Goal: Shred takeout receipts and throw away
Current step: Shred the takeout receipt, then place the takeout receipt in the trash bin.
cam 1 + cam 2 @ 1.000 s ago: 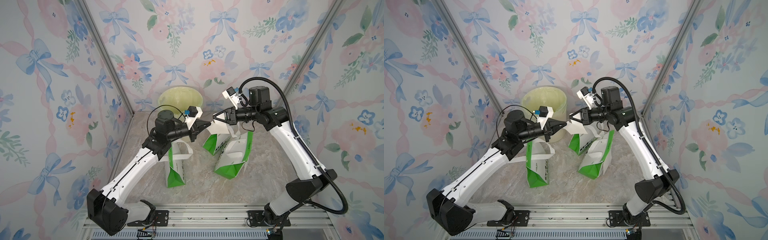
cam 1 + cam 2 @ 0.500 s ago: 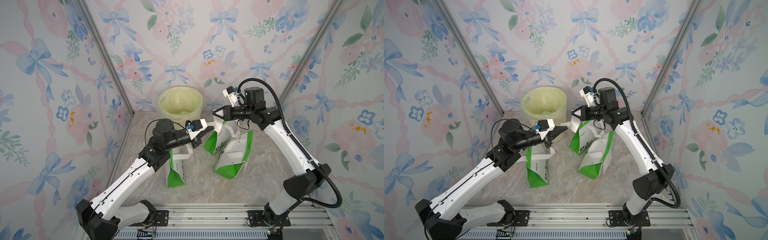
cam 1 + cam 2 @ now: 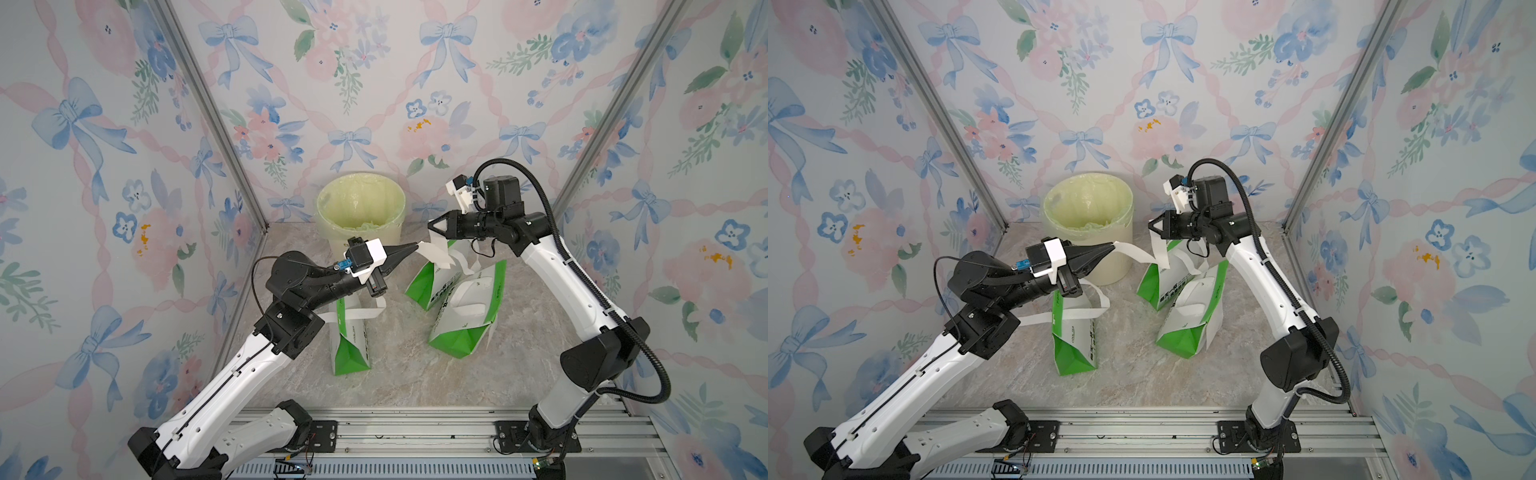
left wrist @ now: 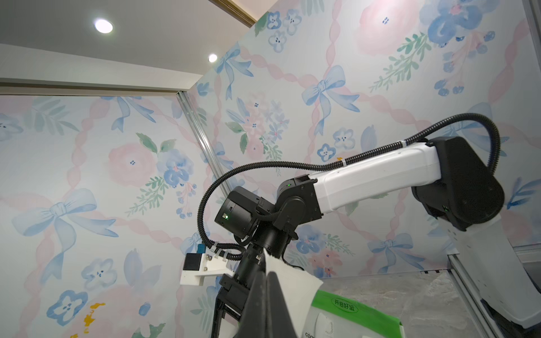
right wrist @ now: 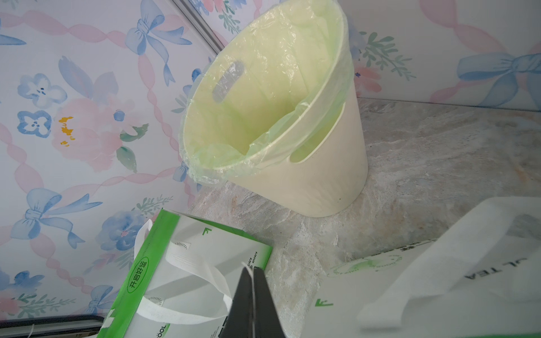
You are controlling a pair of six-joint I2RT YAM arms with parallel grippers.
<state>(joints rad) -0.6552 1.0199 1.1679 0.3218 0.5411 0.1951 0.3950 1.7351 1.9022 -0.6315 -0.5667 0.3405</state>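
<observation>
Takeout receipt (image 3: pixel 432 254): a white slip slung in mid-air above the green-and-white bags (image 3: pixel 461 320), just before the lined bin (image 3: pixel 322 216). The left gripper (image 3: pixel 413 248) and right gripper (image 3: pixel 432 226) each pinch one end (jaws closed on the paper). A clean tear probably needs the grips sheared in opposite directions, not merely pulled taut.

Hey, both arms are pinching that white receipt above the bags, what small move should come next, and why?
Probably draw the left end effector back toward the base while the right end effector holds firm. Both are shut on one receipt, which sags between them in what looks like one piece, near the bin, so it needs tearing first.
</observation>
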